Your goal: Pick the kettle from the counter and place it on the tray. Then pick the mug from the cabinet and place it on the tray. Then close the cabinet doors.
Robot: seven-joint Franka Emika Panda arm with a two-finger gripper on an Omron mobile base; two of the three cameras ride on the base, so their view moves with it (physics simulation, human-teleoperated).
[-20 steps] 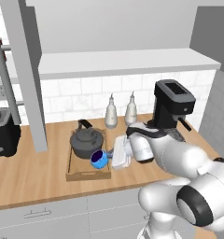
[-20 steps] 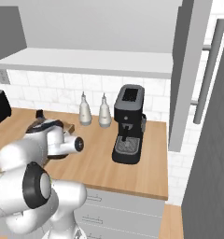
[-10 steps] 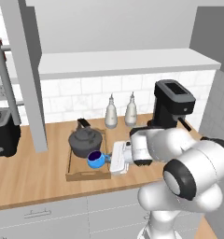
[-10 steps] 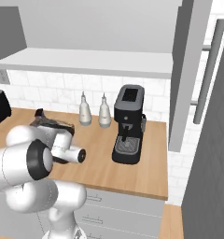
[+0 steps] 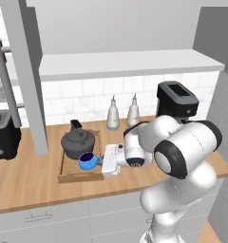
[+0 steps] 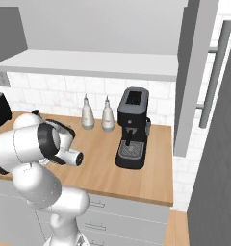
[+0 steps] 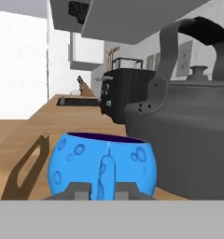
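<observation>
The dark grey kettle (image 5: 78,141) stands in the wooden tray (image 5: 63,173) on the counter (image 5: 30,187). The blue mug (image 5: 87,161) sits upright at the tray's front right corner, right beside the kettle. My gripper (image 5: 99,161) reaches in from the right, level with the mug. In the hand view the mug (image 7: 102,163) is directly ahead with its little handle between my gripper's (image 7: 102,189) two tips, which are shut on it. The kettle (image 7: 188,130) looms just behind to the right. Both cabinet doors (image 5: 23,71) (image 6: 194,72) stand open.
A black coffee machine (image 5: 176,99) stands on the counter to the right, with two pale bottles (image 5: 113,114) against the tiled wall behind the tray. A black toaster (image 5: 4,135) sits at the far left. My own elbow bulks over the counter's front edge.
The hand has slid a little to the left with the mug, deeper over the tray's corner. The arm's elbow has swung forward and up. The kettle has shifted a little to the left with the tray.
</observation>
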